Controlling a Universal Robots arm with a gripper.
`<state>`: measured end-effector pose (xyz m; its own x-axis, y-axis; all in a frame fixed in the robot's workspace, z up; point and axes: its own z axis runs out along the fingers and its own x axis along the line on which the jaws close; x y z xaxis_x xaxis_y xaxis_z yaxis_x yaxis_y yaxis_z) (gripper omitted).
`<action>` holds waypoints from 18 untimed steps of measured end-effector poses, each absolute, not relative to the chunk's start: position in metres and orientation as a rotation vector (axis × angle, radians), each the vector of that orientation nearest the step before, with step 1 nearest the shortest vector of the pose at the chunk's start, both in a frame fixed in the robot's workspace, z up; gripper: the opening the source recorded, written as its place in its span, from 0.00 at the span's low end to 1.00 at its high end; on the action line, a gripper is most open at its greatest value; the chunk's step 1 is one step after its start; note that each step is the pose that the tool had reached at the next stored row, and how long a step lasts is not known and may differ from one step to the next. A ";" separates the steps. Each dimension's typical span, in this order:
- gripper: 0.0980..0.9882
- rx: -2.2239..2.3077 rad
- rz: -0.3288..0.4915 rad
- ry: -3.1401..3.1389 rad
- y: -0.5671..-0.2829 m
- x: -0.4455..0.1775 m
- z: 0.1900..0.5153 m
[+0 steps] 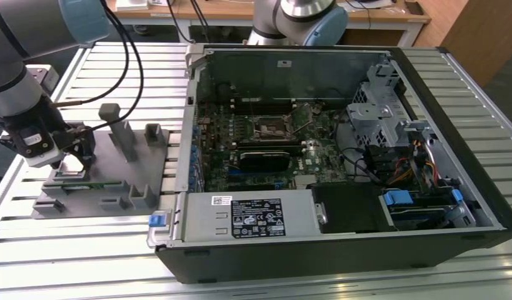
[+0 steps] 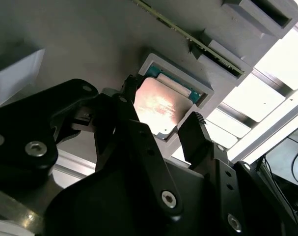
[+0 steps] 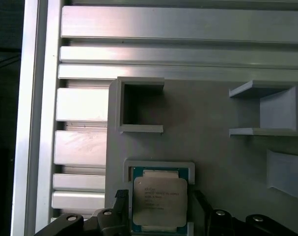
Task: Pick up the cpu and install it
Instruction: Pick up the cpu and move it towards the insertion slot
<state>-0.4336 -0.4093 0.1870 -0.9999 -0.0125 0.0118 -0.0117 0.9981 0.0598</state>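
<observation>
Low over the grey fixture plate (image 1: 114,187), gripper (image 3: 160,196) spread wide, black fingers (image 3: 120,197) flanking the cpu (image 3: 160,202) on two opposite sides, nothing grasped. Silver top up, cpu flat in its square nest (image 3: 158,163).

First wrist view: a gap at one finger at least; an empty rectangular pocket (image 3: 139,105) near the nest.

Second wrist view: green memory stick (image 2: 188,38) on edge in clips, just beyond the nest.

Exterior view: plate on the slotted aluminium table (image 1: 114,69); upright posts (image 1: 122,134) close beside the wrist; open computer case (image 1: 456,125) to the exterior view's right, its motherboard socket (image 1: 271,128) well apart from the cpu. Table slats exposed along the plate's outer edges.
</observation>
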 end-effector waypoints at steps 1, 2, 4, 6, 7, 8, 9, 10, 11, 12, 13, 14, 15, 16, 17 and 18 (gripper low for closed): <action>0.59 0.019 -0.094 -3.128 -0.409 -0.434 0.187; 0.59 0.019 -0.094 -3.128 -0.409 -0.434 0.187; 0.59 0.019 -0.094 -3.129 -0.409 -0.434 0.186; 0.50 0.019 -0.093 -3.128 -0.409 -0.434 0.186; 0.50 0.019 -0.093 -3.129 -0.409 -0.434 0.186; 0.50 0.019 -0.093 -3.129 -0.409 -0.434 0.186; 0.48 0.019 -0.093 -3.129 -0.409 -0.434 0.185; 0.48 0.019 -0.093 -3.129 -0.409 -0.434 0.185; 0.48 0.019 -0.094 -3.129 -0.409 -0.434 0.186; 0.48 0.019 -0.094 -3.129 -0.409 -0.434 0.186; 0.48 0.019 -0.094 -3.130 -0.409 -0.434 0.186; 0.48 0.019 -0.094 -3.130 -0.409 -0.434 0.187; 0.48 0.019 -0.094 -3.129 -0.409 -0.434 0.188; 0.48 0.019 -0.094 -3.129 -0.409 -0.434 0.189; 0.48 0.019 -0.094 -3.129 -0.409 -0.434 0.189; 0.48 0.019 -0.094 -3.129 -0.409 -0.434 0.190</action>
<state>-0.4338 -0.4093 0.1904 -0.9999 -0.0125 0.0105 -0.0118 0.9981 0.0598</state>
